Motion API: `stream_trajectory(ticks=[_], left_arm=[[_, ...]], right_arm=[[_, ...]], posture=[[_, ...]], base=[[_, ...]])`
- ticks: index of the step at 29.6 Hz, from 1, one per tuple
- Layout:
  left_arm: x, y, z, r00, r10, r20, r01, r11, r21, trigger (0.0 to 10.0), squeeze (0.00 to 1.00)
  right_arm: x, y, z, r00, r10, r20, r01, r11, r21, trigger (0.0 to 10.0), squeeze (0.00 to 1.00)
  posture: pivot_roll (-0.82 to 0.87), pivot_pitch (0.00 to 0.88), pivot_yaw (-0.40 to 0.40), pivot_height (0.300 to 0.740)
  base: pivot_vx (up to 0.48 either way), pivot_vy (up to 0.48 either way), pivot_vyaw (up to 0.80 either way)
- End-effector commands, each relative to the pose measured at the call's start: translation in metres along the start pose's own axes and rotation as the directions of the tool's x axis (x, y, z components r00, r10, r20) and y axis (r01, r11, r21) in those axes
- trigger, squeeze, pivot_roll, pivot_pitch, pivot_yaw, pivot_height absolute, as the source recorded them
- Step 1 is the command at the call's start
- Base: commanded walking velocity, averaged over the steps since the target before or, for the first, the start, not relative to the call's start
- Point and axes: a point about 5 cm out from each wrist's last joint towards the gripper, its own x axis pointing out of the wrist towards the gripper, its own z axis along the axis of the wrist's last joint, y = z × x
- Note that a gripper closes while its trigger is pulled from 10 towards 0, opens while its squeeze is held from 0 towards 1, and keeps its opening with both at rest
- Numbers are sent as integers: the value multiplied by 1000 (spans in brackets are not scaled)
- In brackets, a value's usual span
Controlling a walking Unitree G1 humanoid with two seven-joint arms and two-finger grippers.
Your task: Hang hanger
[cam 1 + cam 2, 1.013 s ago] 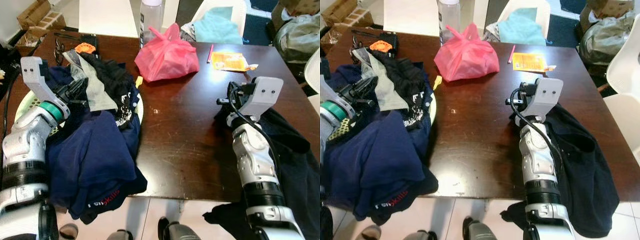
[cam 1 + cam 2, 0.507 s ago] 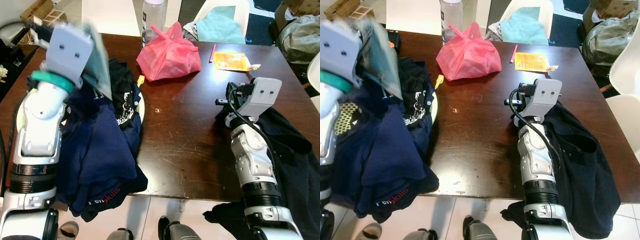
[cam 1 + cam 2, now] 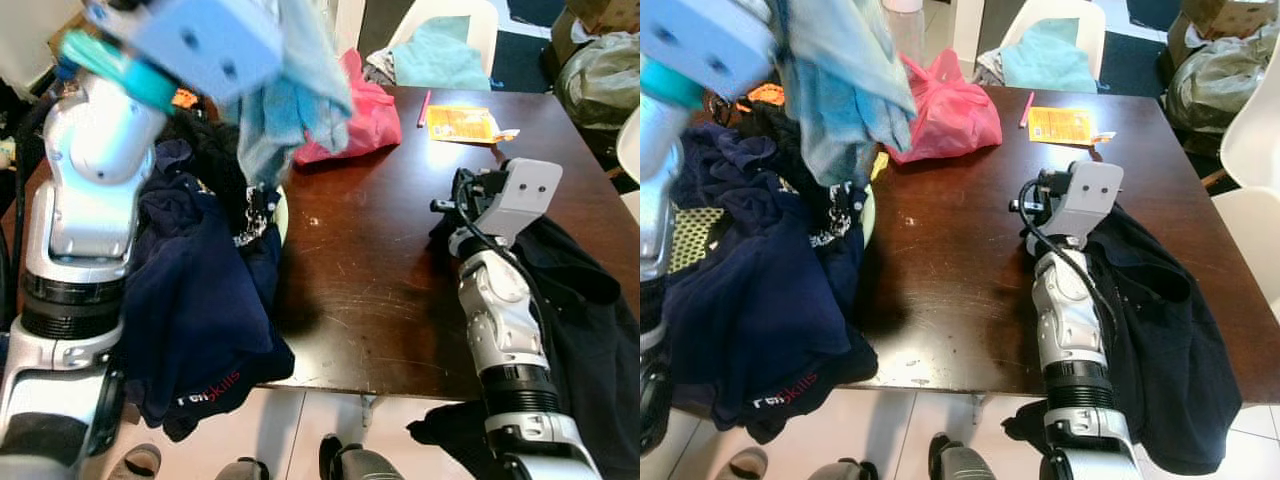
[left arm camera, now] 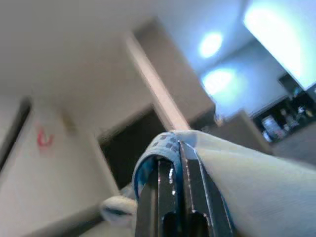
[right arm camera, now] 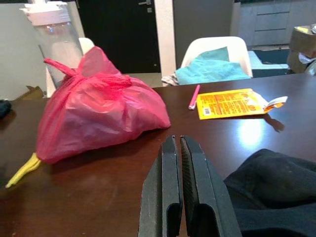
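My left arm is raised high over the table's left side. Its gripper [image 4: 173, 154] is shut on a light blue-grey garment [image 3: 290, 100], which hangs down over the clothes pile and in front of the pink bag [image 3: 372, 115]. The fabric wraps over the fingertips in the left wrist view. Low over the dark wooden table [image 3: 370, 290], my right gripper [image 5: 176, 144] is shut with nothing in it, pointing past the right of the pink bag. A black garment [image 3: 580, 280] lies right beside it at the table's right edge.
A pile of navy and black clothes [image 3: 200, 300] fills a pale basket [image 3: 868, 215] at the left and spills over the front edge. A yellow packet [image 3: 460, 122], a pink pen [image 3: 421, 106] and a clear bottle [image 3: 902, 25] lie further back. A white chair with teal cloth [image 3: 435, 55] stands behind.
My left arm has swung up and to the right, lifting the light blue-grey garment out of the pile. The right arm has stayed put.
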Motion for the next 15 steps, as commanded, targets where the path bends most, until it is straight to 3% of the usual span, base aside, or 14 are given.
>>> stream_trajectory(ticks=[1, 2, 3, 5, 6, 7, 8, 9, 10, 11, 12, 13, 14, 15], left_arm=[[-5, 17, 1, 997, 70, 44, -78, 968, 238, 10000, 0], [-5, 17, 1, 997, 70, 44, -78, 968, 238, 10000, 0], [-6, 24, 5, 990, 104, 93, -129, 935, 332, 10000, 0], [-6, 24, 5, 990, 104, 93, -129, 935, 332, 10000, 0], [-8, 28, 2, 991, 107, 74, -128, 916, 381, 10000, 0], [-12, 31, -19, 984, 121, -132, -73, 943, 325, 10000, 0], [-21, 31, -41, 935, 122, -333, -53, 977, 208, 10000, 0], [-36, 26, -66, 838, 81, -539, -62, 997, 54, 10000, 0], [-36, 26, -66, 838, 81, -539, -62, 997, 54, 10000, 0], [-54, 19, -86, 738, 41, -674, -107, 993, -57, 10000, 0], [-79, 13, -107, 633, 18, -774, -126, 989, -80, 10000, 0], [-79, 13, -107, 633, 18, -774, -126, 989, -80, 10000, 0], [-123, 3, -136, 474, -21, -880, -132, 987, -95, 10000, 796], [-135, 0, -142, 435, -37, -900, -123, 987, -100, 10000, 796]], right_arm=[[-4, -8, -4, 999, -30, -14, 30, 1000, 1, 10000, 0], [-4, -8, -4, 999, -30, -14, 30, 1000, 1, 10000, 0], [-4, -10, -5, 999, -32, -18, 32, 999, 0, 10000, 0], [-4, -10, -5, 999, -32, -18, 32, 999, 0, 10000, 0], [-5, -9, -7, 999, -30, -24, 30, 1000, 0, 10000, 0], [-4, -8, -8, 999, -23, -29, 23, 1000, 1, 10000, 0], [-4, -6, -8, 999, -17, -31, 17, 1000, 2, 10000, 0], [-3, -4, -8, 999, -11, -30, 11, 1000, 3, 10000, 0], [-3, -4, -8, 999, -11, -30, 11, 1000, 3, 10000, 0], [-2, -3, -8, 1000, -7, -28, 7, 1000, 4, 10000, 0], [0, -2, -7, 1000, -5, -26, 5, 1000, 6, 10000, 0], [0, -2, -7, 1000, -5, -26, 5, 1000, 6, 10000, 0], [1, -1, -6, 1000, -1, -25, 1, 1000, 8, 10000, 0], [1, -1, -6, 1000, 0, -25, 0, 1000, 8, 10000, 0]], posture=[[60, 71, 3, 740], [60, 71, 3, 740], [60, 71, 3, 740], [60, 71, 3, 740], [70, 70, 0, 740], [68, 71, -3, 740], [70, 70, -3, 740], [72, 68, -2, 740], [72, 68, -2, 740], [73, 66, -3, 740], [72, 65, -5, 740], [72, 65, -5, 740], [71, 64, -6, 740], [71, 64, -6, 740]], base=[[0, 0, 0], [0, 0, 0], [0, 0, 0], [0, 0, 0], [0, 0, 0], [0, 0, 0], [0, 0, 0], [0, 0, 0], [0, 0, 0], [0, 0, 0], [0, 0, 0], [0, 0, 0], [0, 0, 0], [0, 0, 0]])
